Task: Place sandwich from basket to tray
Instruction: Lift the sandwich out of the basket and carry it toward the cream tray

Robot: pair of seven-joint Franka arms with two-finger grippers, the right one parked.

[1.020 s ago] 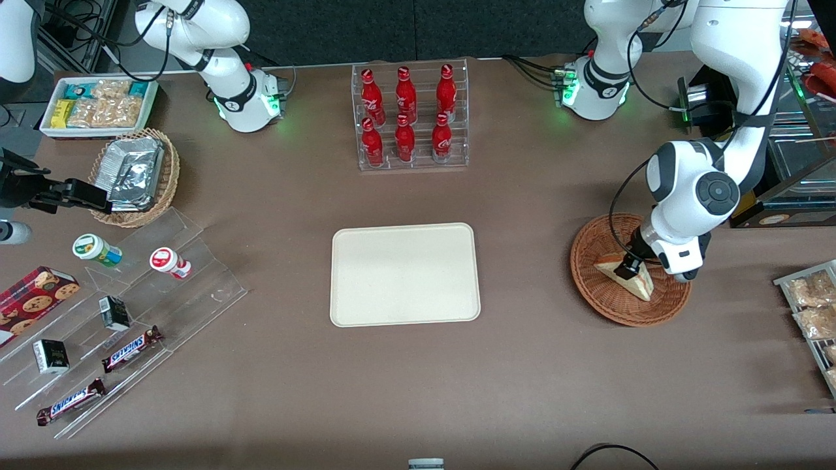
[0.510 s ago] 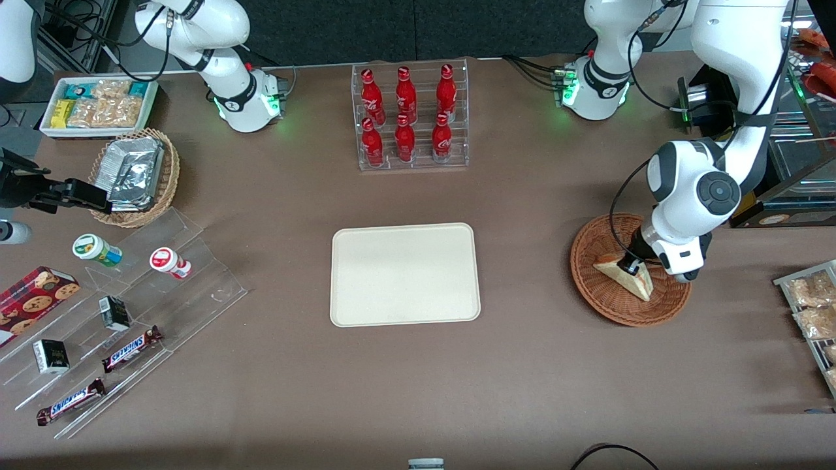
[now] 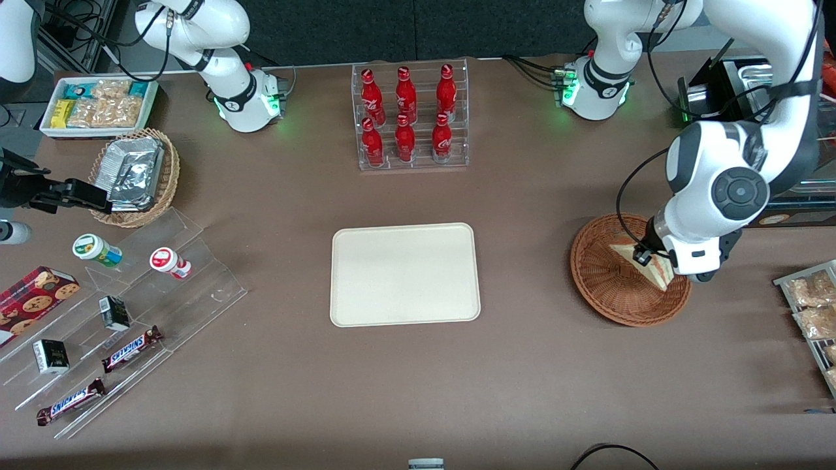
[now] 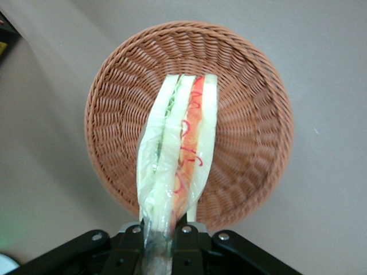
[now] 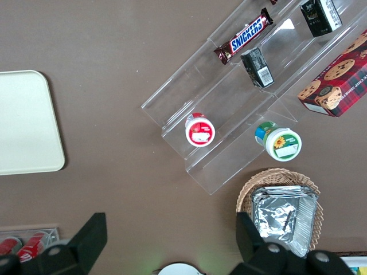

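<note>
My left gripper (image 3: 643,256) is shut on the clear-wrapped sandwich (image 3: 655,269) and holds it lifted above the reddish-brown wicker basket (image 3: 604,287), toward the working arm's end of the table. In the left wrist view the sandwich (image 4: 178,154) hangs from my gripper (image 4: 162,236), its white bread and red and green filling edge-on, clear of the basket (image 4: 246,126) below. The cream tray (image 3: 405,274) lies flat in the middle of the table, with nothing on it; its corner also shows in the right wrist view (image 5: 26,123).
A clear rack of red bottles (image 3: 409,117) stands farther from the front camera than the tray. A tan basket of foil packets (image 3: 134,176), a white snack bin (image 3: 98,104) and clear stepped shelves with snacks (image 3: 117,326) lie toward the parked arm's end. Snack packets (image 3: 810,307) lie beside the basket.
My gripper has risen with the sandwich in it, lifting it out of the basket and shifting slightly toward the working arm's end. The arm's elbow has swung upward.
</note>
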